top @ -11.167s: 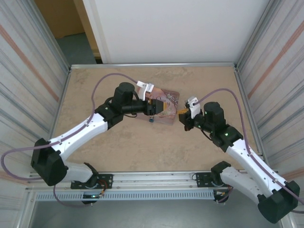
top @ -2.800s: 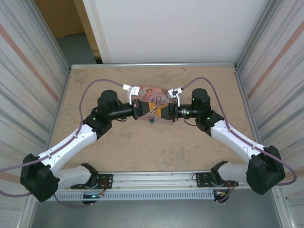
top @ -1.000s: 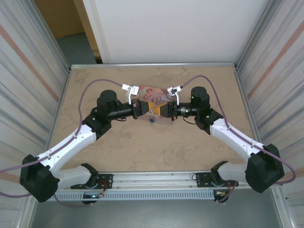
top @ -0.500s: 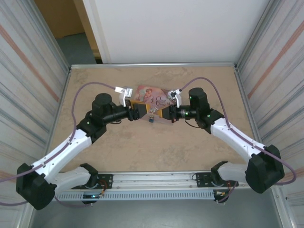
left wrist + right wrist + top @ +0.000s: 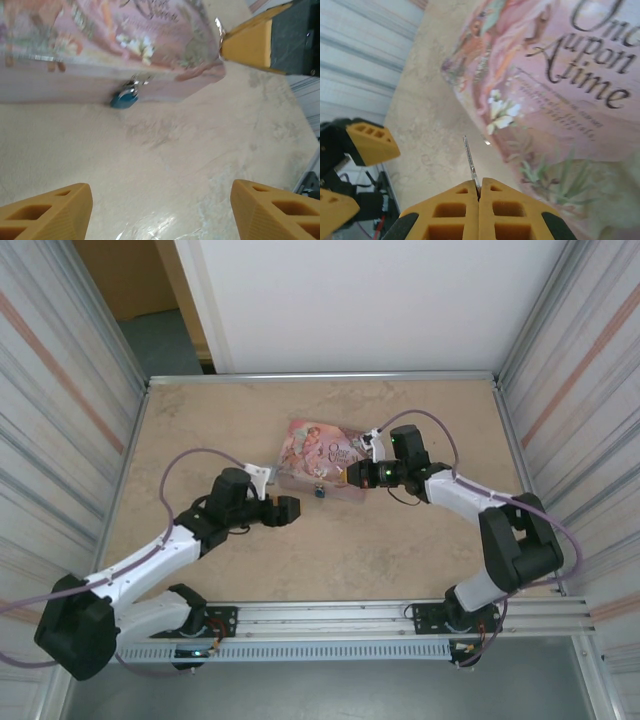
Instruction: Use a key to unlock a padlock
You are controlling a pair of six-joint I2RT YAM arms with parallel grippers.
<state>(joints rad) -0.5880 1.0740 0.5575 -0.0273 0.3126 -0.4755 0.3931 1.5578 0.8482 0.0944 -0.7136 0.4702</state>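
Observation:
The small blue padlock (image 5: pixel 319 492) hangs at the near edge of the pink illustrated tin (image 5: pixel 322 454); the left wrist view shows the padlock (image 5: pixel 124 98) against the tin's side wall (image 5: pixel 90 80). My right gripper (image 5: pixel 352 475) sits at the tin's right end, shut on the thin silvery key (image 5: pixel 470 161), whose blade sticks out past the gripper's tips (image 5: pixel 480 190) toward the tin's edge (image 5: pixel 560 100). My left gripper (image 5: pixel 286 510) stands open and empty over bare table, near-left of the padlock, with its fingertips (image 5: pixel 60 212) wide apart.
The tin lies mid-table on a beige stone-patterned top (image 5: pixel 400 550). Corrugated metal walls (image 5: pixel 60 440) close in both sides. A metal rail (image 5: pixel 330 615) runs along the near edge by the arm bases. The right gripper's orange finger (image 5: pixel 247 45) shows in the left wrist view.
My left gripper has opened, let go of the key and pulled back toward the near left. The right gripper stays shut on the key, its arm folded closer to the tin.

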